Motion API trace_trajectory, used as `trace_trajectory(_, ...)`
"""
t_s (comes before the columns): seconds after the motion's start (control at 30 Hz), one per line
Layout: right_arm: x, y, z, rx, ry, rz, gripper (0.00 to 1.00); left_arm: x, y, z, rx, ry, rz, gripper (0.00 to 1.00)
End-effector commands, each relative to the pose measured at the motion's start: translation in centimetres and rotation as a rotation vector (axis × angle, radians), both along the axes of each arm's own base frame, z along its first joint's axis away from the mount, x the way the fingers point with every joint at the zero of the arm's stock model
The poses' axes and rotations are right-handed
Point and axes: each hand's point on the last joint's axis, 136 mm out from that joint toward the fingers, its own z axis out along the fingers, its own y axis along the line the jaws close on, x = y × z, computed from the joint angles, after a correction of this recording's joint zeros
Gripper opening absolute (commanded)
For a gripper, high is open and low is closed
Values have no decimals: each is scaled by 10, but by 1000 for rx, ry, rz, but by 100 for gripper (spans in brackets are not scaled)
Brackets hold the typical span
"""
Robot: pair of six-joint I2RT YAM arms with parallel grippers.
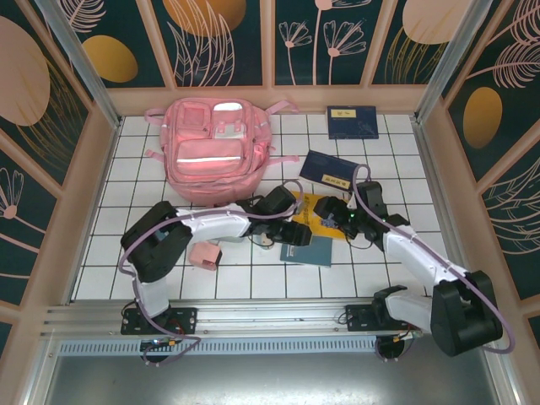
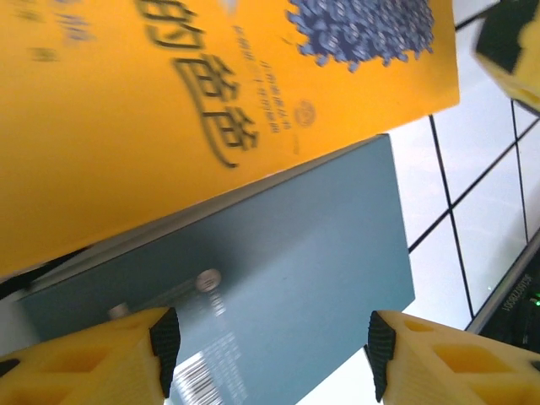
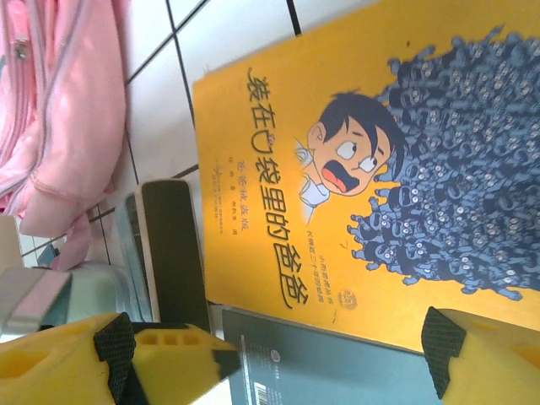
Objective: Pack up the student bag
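Observation:
The student bag [image 1: 215, 143], a big pink backpack, lies flat at the back left; its pink fabric [image 3: 59, 110] shows at the left of the right wrist view. A yellow picture book [image 1: 323, 213] lies mid-table, partly over a teal book [image 1: 308, 251]. My left gripper [image 1: 297, 233] hovers over both books with its jaws partly open. In the left wrist view the teal book [image 2: 278, 253] lies under the partly open left gripper [image 2: 272, 354], below the yellow book [image 2: 169, 126]. My right gripper [image 1: 335, 211] is open above the yellow book [image 3: 337, 169], with the teal book [image 3: 337, 371] near its fingers [image 3: 447, 354].
A small pink box [image 1: 205, 255] sits near the left arm. A dark blue book [image 1: 331, 169] lies behind the yellow one, and another blue book [image 1: 353, 122] lies at the back right. Patterned walls [image 1: 51, 169] enclose the tiled table.

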Motion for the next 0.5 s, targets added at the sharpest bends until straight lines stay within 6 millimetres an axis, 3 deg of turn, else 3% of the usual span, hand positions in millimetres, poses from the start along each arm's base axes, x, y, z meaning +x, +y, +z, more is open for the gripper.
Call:
trace_trajectory(0.0,-9,-7,7,-49,-46,29,90,7,20,4,48,-13,80,63)
trace_trajectory(0.3,-44,3,-29,-10,63,99,89,4,49,-36,244,41,148,66)
trace_trajectory(0.47,-53,8,-41,-37,88,118,89,0,42,-41,230,76,128,67)
